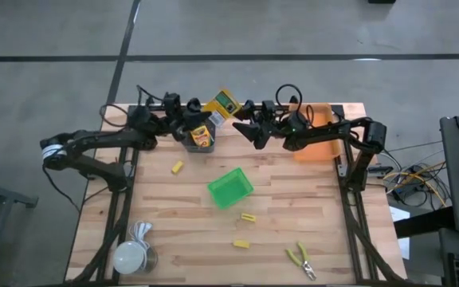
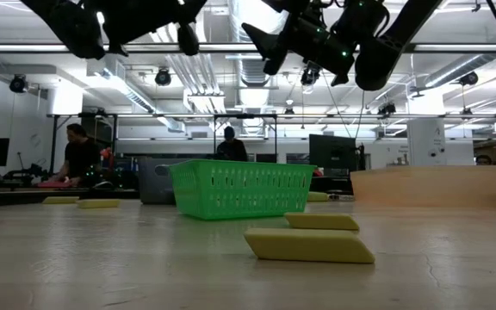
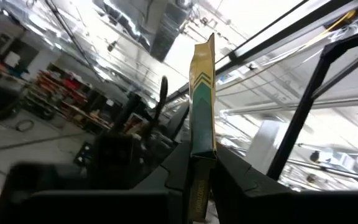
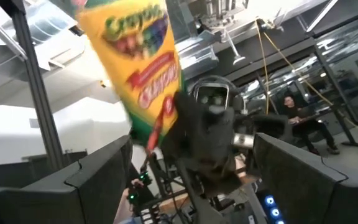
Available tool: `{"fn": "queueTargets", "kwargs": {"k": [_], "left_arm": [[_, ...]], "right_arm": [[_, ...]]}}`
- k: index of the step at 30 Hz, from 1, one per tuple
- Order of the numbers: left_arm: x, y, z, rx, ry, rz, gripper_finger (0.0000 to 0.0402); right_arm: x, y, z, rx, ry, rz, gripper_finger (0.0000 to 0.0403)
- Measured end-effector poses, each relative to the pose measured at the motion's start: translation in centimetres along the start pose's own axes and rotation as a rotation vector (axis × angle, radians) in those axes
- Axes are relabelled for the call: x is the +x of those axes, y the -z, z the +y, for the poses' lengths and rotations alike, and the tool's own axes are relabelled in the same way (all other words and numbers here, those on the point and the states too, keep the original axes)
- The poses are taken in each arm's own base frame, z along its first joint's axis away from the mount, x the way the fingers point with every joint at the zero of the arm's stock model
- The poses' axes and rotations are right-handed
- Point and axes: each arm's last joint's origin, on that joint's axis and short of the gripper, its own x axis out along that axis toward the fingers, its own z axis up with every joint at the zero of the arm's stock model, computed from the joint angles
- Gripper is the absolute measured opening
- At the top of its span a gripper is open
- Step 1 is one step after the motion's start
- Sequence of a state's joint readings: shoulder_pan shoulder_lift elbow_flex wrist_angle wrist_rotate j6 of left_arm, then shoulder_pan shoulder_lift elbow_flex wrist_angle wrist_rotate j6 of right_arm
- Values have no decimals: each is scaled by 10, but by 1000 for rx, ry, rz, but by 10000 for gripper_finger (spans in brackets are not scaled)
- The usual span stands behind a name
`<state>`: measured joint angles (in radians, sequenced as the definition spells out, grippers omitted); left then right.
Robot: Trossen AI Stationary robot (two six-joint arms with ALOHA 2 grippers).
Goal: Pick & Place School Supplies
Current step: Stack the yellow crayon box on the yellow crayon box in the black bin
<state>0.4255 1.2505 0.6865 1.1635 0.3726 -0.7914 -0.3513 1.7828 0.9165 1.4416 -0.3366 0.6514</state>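
My left gripper (image 1: 207, 116) is shut on a yellow-and-green crayon box (image 1: 223, 103), held high over the table's far edge; the box shows edge-on in the left wrist view (image 3: 202, 93) and broad-face in the right wrist view (image 4: 135, 62). My right gripper (image 1: 244, 127) stands open just right of the box, its fingers (image 4: 98, 171) pointing at it and touching nothing. Another crayon box (image 1: 202, 135) stands in the grey bin (image 1: 188, 144). Several small yellow blocks (image 1: 177, 167) (image 1: 249, 216) (image 1: 241, 243) and yellow-handled pliers (image 1: 301, 260) lie flat on the table. My left gripper pinches the crayon box's lower end (image 3: 200, 163) between its two fingers, one on each broad face. The fingers come from the table's left, slanting upward. The box sticks out past the fingertips, lifted clear of the table and the bin.
A green basket (image 1: 230, 188) sits mid-table and an orange bin (image 1: 319, 135) at the far right under my right arm. A white round object (image 1: 132, 255) rests at the near left corner. People stand in the room beyond the table (image 2: 80, 151).
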Motion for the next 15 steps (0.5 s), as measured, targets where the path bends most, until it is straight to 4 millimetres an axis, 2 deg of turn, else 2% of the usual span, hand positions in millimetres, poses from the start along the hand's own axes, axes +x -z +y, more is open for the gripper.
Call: {"fn": "queueTargets", "kwargs": {"k": [4, 7, 15], "left_arm": [[-5, -13, -7, 45, 5, -40, 44], [-9, -18, -6, 66, -53, -21, 44], [-24, -25, -6, 104, -367, 14, 44]], "right_arm": [[0, 0, 0, 0, -1, 0, 327], [0, 0, 0, 3, 0, 3, 327], [0, 0, 0, 5, -2, 5, 327]]}}
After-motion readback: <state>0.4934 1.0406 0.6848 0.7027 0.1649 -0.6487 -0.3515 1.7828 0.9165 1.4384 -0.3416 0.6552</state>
